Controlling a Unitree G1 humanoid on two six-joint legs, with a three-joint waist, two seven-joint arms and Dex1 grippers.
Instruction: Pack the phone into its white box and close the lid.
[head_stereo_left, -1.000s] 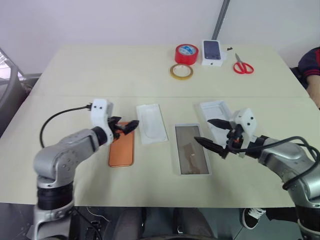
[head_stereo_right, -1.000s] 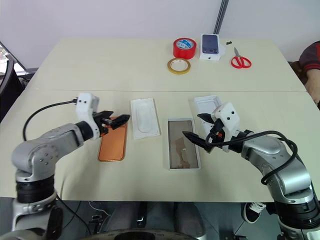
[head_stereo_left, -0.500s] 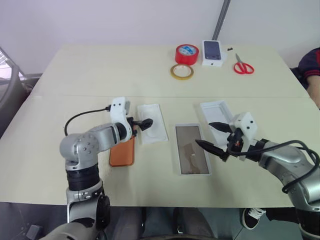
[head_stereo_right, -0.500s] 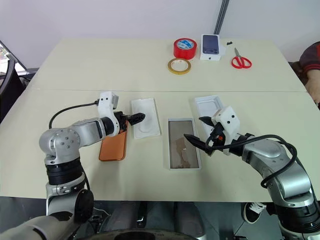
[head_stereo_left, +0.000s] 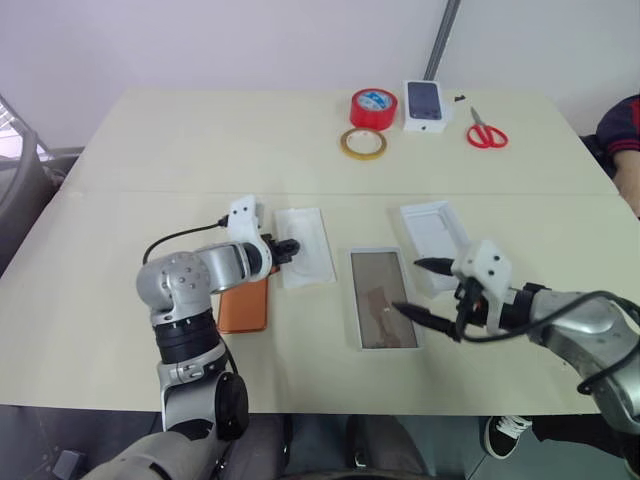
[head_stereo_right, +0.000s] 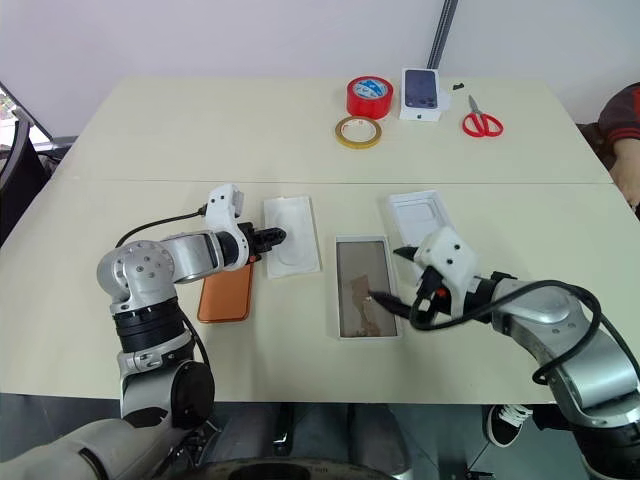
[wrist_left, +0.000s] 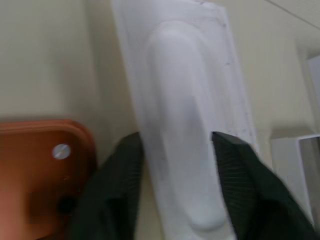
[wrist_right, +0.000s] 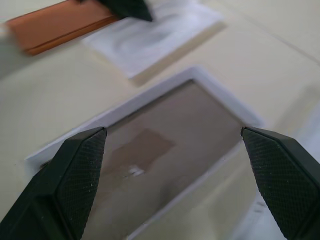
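I see my left gripper (head_stereo_right: 268, 239) over the near end of the insert (head_stereo_right: 290, 235), fingers partly parted astride it; grip unclear. Phone (head_stereo_right: 225, 292) lies flat beside it. Right gripper (head_stereo_right: 393, 276) gapes wide, empty, above the box (head_stereo_right: 364, 286). Lid (head_stereo_right: 421, 214) sits just beyond.

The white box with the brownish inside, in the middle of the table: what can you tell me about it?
The white box is a shallow rectangular tray that looks like cardboard, with a thin white rim around a glossy grey-brown inner face bearing a paler patch. It lies flat and open on the table, nothing inside it. The right gripper hovers with its fingers spread over the box's right edge; the wrist view looks down into it between them.
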